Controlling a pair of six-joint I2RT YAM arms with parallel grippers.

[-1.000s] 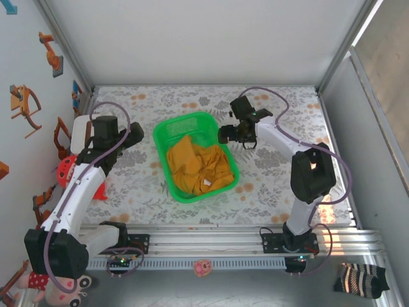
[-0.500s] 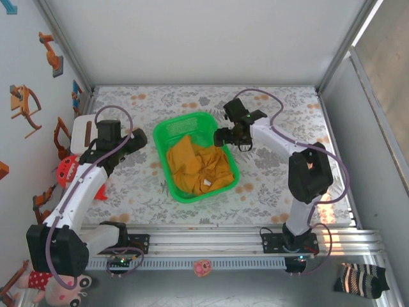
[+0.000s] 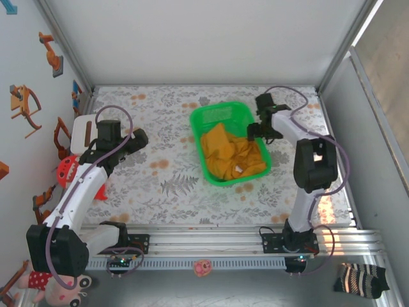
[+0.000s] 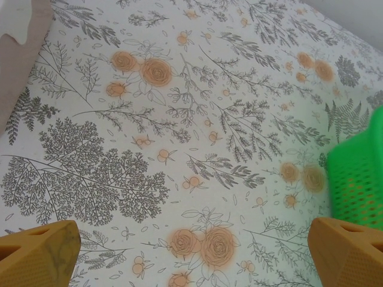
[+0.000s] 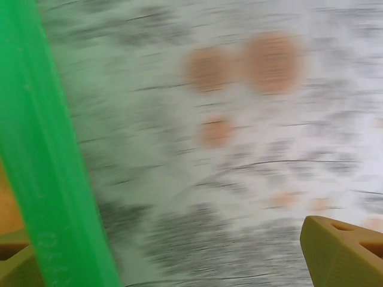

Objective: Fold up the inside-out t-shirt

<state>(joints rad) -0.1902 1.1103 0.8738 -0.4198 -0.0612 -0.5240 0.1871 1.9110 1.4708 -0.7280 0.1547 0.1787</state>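
Work surface: flat table under a white cloth printed with grey ferns and orange roses (image 3: 147,192), taking up the middle of the top view. Plain white back panel (image 3: 204,38) runs across the top of the frame. White left wall (image 3: 22,64) carries orange and blue cartoon stickers. Grey side panel (image 3: 361,147) on the right, bare aluminium frame posts (image 3: 67,48) at the back corners. Slotted aluminium rail (image 3: 211,238) along the table's near edge, grey floor (image 3: 255,288) below it at the bottom. Bright strip of light (image 3: 369,18) upper right. Lighting is even, shadows soft.
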